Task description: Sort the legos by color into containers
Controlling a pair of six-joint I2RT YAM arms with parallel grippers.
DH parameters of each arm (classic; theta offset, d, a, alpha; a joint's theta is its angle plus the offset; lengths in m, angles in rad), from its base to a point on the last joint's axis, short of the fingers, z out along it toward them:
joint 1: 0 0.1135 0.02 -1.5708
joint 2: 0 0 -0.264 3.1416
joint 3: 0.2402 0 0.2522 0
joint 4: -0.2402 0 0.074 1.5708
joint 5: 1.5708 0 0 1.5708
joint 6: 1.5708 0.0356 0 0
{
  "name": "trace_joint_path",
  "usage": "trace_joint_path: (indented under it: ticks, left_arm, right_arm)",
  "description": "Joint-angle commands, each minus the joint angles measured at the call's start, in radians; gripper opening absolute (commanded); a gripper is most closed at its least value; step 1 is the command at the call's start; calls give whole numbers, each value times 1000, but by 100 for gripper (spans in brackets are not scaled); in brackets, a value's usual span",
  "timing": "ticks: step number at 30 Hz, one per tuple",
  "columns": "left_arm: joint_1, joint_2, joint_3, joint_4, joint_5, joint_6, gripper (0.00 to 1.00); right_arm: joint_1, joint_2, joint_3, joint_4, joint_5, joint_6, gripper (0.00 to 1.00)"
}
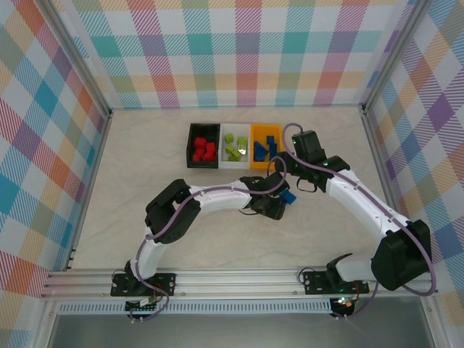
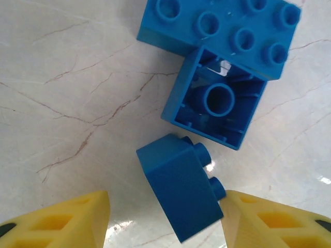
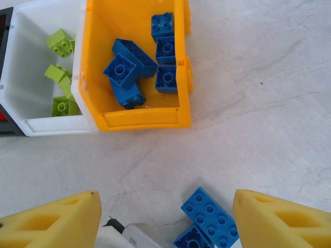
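Observation:
Three blue legos lie together on the table. A flat eight-stud brick (image 2: 222,26) is farthest, an upside-down square one (image 2: 214,101) leans against it, and a third (image 2: 181,188) lies on its side. My left gripper (image 2: 165,206) is open with that third brick between its yellow fingers (image 2: 67,222). From above, the cluster (image 1: 288,196) sits just in front of the orange bin (image 1: 255,148). My right gripper (image 3: 165,222) hangs open over the table between the orange bin (image 3: 139,119) and the eight-stud brick (image 3: 209,217), holding nothing.
The black bin (image 1: 191,145) holds red bricks, the white bin (image 3: 51,124) lime green ones (image 3: 59,77), and the orange bin several blue ones (image 3: 137,62). Both arms crowd the spot in front of the bins. The left wrist's camera housing (image 3: 129,237) pokes in below the right gripper.

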Motion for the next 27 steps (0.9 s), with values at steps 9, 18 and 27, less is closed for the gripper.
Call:
trace_joint_path:
  ticks: [9, 18, 27]
  left_arm:
    - [-10, 68, 104, -62, -62, 61, 58]
    - [-10, 85, 124, -71, -85, 93, 37]
    - [5, -72, 11, -46, -165, 50, 32]
  right_arm:
    - [-3, -52, -45, 35, -20, 14, 69]
    - [-7, -59, -48, 39, -22, 14, 69]
    - [-7, -69, -52, 35, -21, 22, 69]
